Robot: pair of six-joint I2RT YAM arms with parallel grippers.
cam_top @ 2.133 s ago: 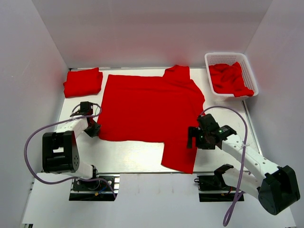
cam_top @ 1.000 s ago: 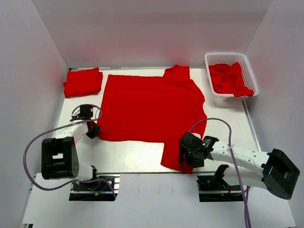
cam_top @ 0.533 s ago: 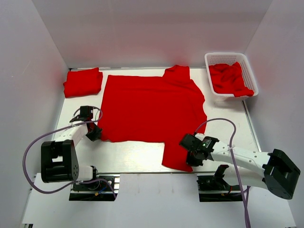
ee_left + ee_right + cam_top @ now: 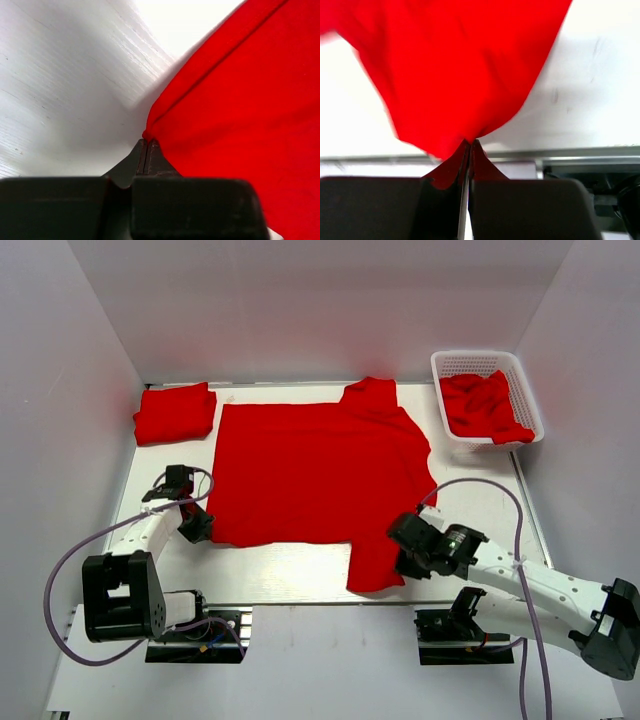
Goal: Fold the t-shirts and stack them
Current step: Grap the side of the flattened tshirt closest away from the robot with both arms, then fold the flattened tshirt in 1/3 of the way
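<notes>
The spread t-shirt (image 4: 315,465), plain red fabric with a stitched hem, lies flat on the white table (image 4: 290,565). The left gripper (image 4: 146,150) is pinched tight on its near-left hem corner. The right gripper (image 4: 468,147) is clamped on its near-right sleeve, which bunches to a point. A folded t-shirt (image 4: 175,412) lies just beyond its far-left corner. A crumpled t-shirt (image 4: 483,405) sits far right in a white lattice basket (image 4: 478,361), partly hidden by its sides.

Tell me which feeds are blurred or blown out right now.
Right wrist: the t-shirt is motion-smeared along its left edge, the table washed out. Left wrist: sharp at the pinched corner, table glaring white at top. Top external: crisp, evenly lit.
</notes>
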